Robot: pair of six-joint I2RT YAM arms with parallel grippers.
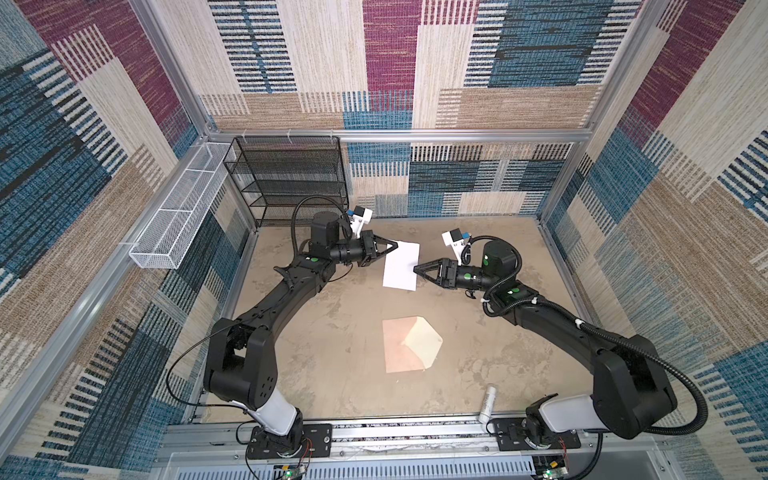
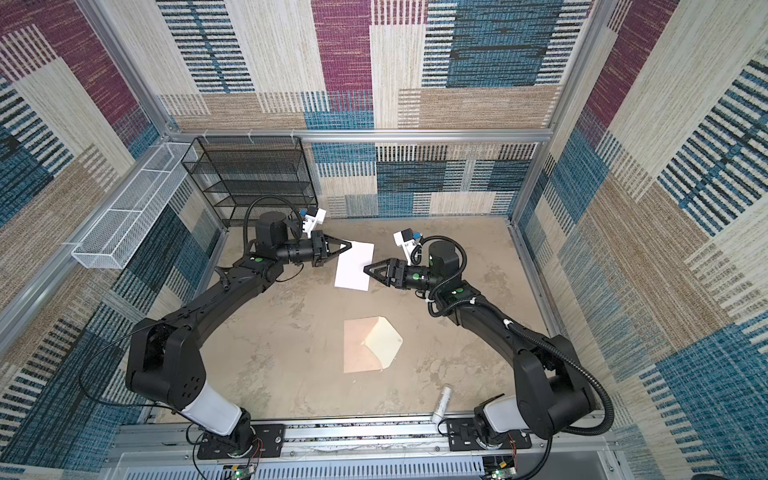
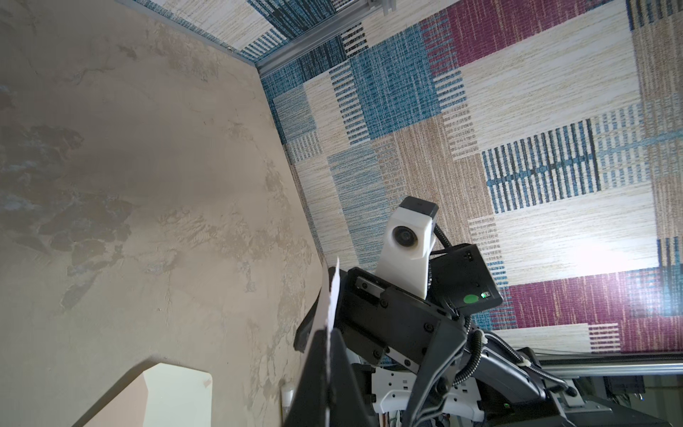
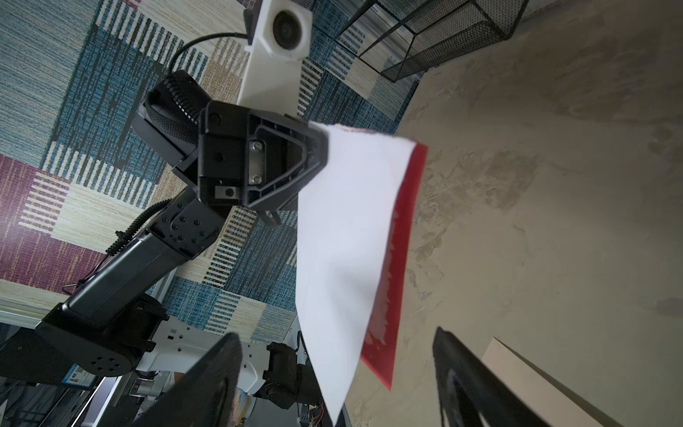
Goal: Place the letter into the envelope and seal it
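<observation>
The letter (image 1: 402, 266), a flat rectangular card with its plain white face up (its red-bordered face shows beneath in the right wrist view), is held above the tabletop (image 1: 332, 365) beyond the envelope (image 1: 395, 353). The left gripper (image 1: 394, 247) is clamped on one corner, and the right gripper (image 1: 417, 269) has its jaws apart astride the opposite edge. The peach-tan paper envelope lies flat, its pointed cream-lined flap open.
</observation>
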